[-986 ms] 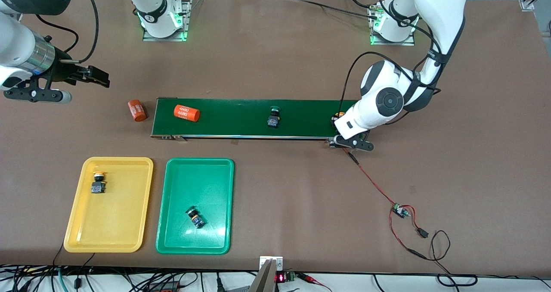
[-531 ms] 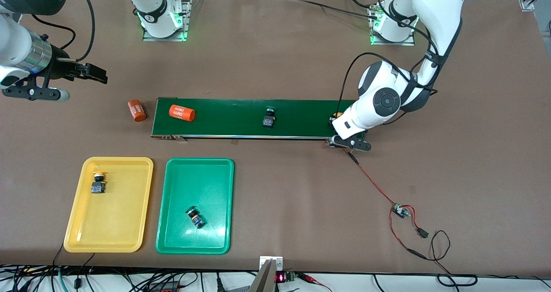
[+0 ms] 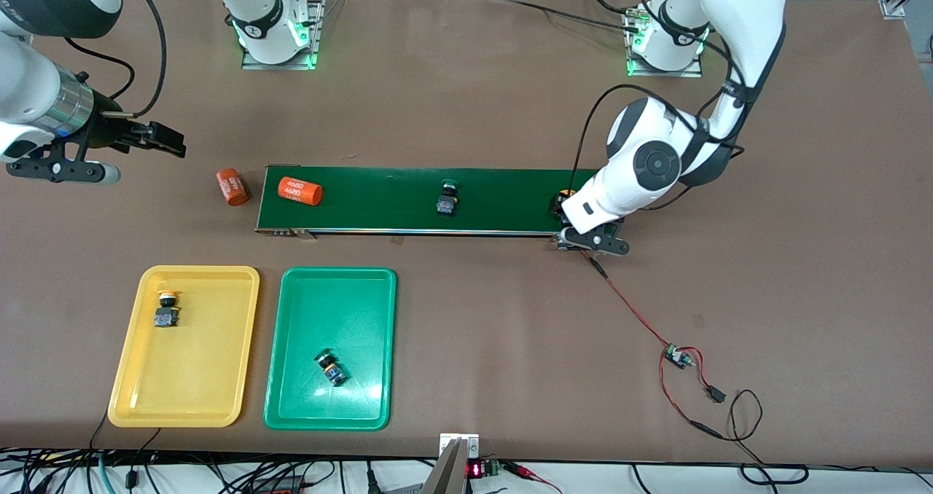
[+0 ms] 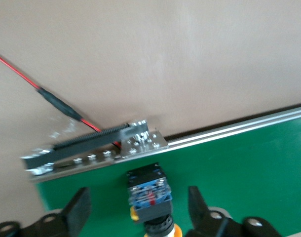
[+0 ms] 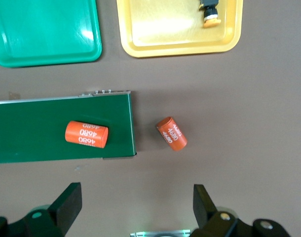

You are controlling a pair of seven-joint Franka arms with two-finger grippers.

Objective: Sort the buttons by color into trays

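Observation:
My left gripper (image 4: 138,202) is open over the conveyor belt's (image 3: 510,195) end toward the left arm. A yellow-capped button (image 4: 149,195) lies on the belt between its fingers, with a gap on each side. In the front view the wrist hides most of that button (image 3: 560,201). A green-capped button (image 3: 445,199) lies mid-belt. The yellow tray (image 3: 211,377) holds a yellow button (image 3: 166,310). The green tray (image 3: 357,312) holds a green button (image 3: 330,366). My right gripper (image 3: 164,140) hangs open and holds nothing, above bare table at the right arm's end.
One orange "4680" cylinder (image 3: 299,190) lies on the belt at its end toward the right arm. Another cylinder (image 3: 232,186) lies on the table just off that end. Red and black wires with a small board (image 3: 678,355) trail from the belt's end toward the left arm.
My left gripper has opened, letting go of the yellow button on the belt. The green button and the cylinder on the belt have drifted toward the right arm's end.

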